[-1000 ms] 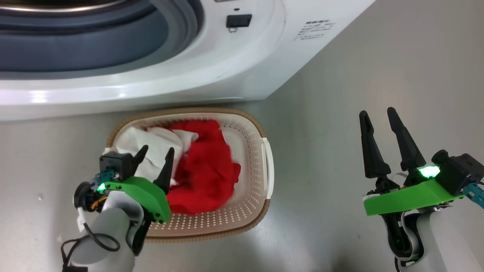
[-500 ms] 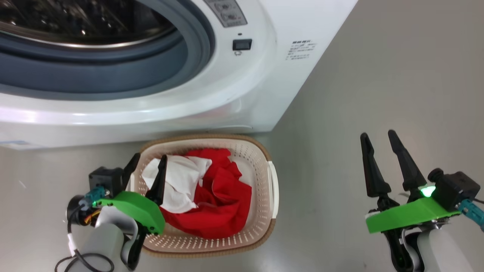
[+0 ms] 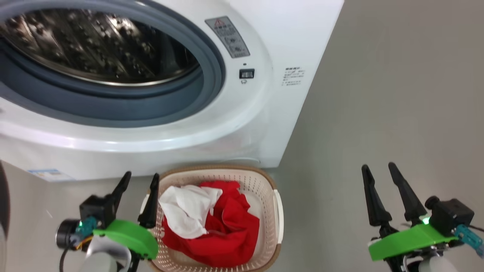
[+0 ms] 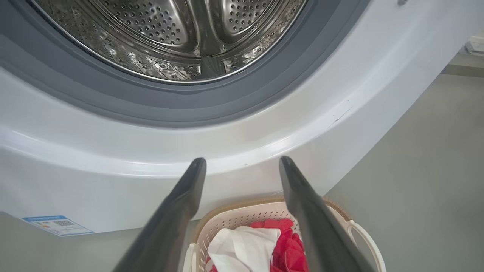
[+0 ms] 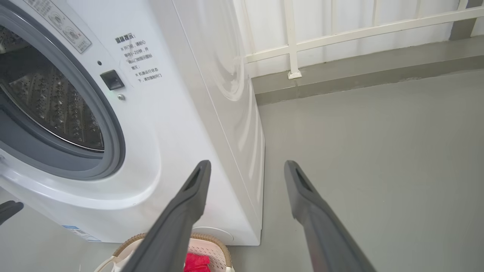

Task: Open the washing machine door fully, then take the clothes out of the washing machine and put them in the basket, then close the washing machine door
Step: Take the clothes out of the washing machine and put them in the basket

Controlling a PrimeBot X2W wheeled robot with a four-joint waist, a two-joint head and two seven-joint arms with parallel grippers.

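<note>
The washing machine (image 3: 272, 121) stands with its mouth uncovered, and the grey rubber ring (image 3: 124, 107) frames the perforated steel drum (image 3: 94, 45), which shows bare metal in the left wrist view. A blue label sticker (image 3: 49, 174) sits low on its front. The cream basket (image 3: 262, 189) rests on the grey floor (image 3: 378, 94) just in front of the machine, touching or nearly so. It holds the clothes: a white garment (image 3: 185, 215) on the left lying partly over the red ones (image 3: 230, 234). The left gripper (image 3: 140, 175) hangs just beside the basket's left rim, fingers spread wide with nothing between them. The right gripper (image 3: 378, 166) is well apart to the right, over the floor, likewise parted wide and empty
</note>
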